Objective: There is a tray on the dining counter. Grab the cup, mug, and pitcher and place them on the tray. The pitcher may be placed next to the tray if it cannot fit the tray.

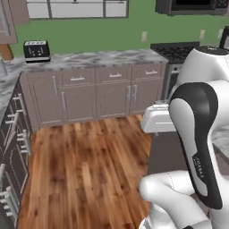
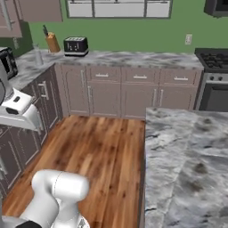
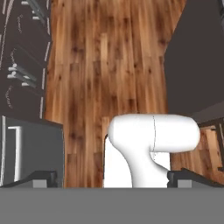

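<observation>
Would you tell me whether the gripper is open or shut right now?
Open: in the hand view the gripper has its two dark fingertips far apart, with nothing held between them, just the robot's own white base and wood floor below.

The white arm (image 1: 197,134) is folding up high beside the base, its hand pointing straight down, and the gripper (image 3: 113,178) is standing with its dark fingertips (image 3: 43,178) spread wide, gripping nothing

No text, label, brand, number or sign can be read anywhere in these views. The dark curved cover on the white robot arm (image 1: 197,134), at about four o'clock in the left base view, carries a small pale marking near its lower end, but it is too blurred to make out.
</observation>
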Robot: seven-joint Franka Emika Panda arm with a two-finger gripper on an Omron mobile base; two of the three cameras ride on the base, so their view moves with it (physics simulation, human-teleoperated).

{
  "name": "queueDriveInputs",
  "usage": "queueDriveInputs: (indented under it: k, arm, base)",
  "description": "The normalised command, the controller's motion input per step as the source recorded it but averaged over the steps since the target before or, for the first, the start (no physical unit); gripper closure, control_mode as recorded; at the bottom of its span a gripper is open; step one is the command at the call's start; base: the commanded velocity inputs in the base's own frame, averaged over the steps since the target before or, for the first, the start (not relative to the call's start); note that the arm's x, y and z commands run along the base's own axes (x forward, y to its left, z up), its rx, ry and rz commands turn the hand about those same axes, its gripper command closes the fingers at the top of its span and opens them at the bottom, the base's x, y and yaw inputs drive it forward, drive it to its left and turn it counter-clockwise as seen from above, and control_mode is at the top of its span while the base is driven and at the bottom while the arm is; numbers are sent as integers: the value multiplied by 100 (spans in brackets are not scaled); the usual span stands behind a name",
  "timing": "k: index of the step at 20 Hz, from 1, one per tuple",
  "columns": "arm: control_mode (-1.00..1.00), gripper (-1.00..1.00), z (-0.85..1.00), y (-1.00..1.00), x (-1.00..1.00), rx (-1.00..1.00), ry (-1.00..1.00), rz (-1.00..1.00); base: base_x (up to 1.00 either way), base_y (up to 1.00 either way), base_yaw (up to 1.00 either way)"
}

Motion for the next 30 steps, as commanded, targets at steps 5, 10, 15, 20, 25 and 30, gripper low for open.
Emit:
queueDriveInputs:
  k: [5,10,15,20,25,30]
  arm:
    - [100,-100,0,0,0,0,0,0]
    - [100,-100,0,0,0,0,0,0]
    - [100,-100,0,0,0,0,0,0]
    - [100,-100,0,0,0,0,0,0]
    - [100,-100,0,0,0,0,0,0]
    - [100,-100,0,0,0,0,0,0]
  base:
    - [32,9,9]
    - [100,-15,0]
    - [100,0,2]
    - [100,0,1]
    - [100,0,5]
    - [100,0,11]
